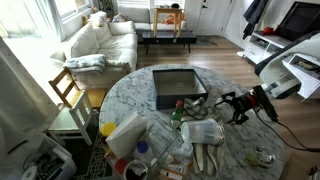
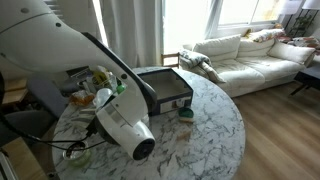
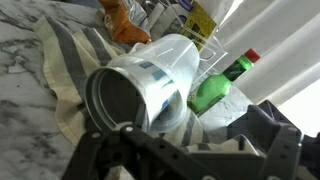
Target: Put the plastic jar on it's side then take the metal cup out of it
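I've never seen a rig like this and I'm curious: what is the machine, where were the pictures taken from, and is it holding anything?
It is one robot arm with a two-fingered end effector. Two pictures come from cameras standing in the room; the third looks out from the arm's wrist. On the round marble table are a dark tray, a white jug, a green bottle and a clear plastic jar, lying on its side on a striped cloth, mouth towards the wrist camera. The end effector is open and holds nothing. Whether a cup sits inside the jar is unclear.
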You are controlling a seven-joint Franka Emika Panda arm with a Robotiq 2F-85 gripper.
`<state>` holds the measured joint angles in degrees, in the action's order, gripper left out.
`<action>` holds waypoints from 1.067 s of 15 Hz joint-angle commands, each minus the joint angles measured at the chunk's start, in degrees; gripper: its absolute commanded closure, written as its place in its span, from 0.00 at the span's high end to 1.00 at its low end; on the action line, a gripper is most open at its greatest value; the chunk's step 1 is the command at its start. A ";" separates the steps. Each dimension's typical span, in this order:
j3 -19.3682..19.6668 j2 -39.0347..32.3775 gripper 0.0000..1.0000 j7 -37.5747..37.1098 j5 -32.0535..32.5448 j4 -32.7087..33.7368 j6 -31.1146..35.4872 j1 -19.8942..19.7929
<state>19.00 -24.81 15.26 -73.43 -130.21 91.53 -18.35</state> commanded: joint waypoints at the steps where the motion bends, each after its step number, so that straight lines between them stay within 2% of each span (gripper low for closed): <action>1: -0.46 -0.15 1.00 -0.07 0.16 -0.57 0.52 -0.20; 13: -0.51 -3.84 1.00 -1.36 0.26 -1.24 0.12 -0.68; 14: -0.53 -4.18 0.96 -1.50 0.07 -1.32 0.19 -0.68; 15: -0.57 -4.48 0.88 -1.62 -0.08 -1.33 0.09 -0.71; 16: -0.62 -4.73 0.73 -1.78 -0.36 -1.36 0.03 -0.76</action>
<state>18.80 -28.66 14.60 -73.42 -131.35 92.20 -18.28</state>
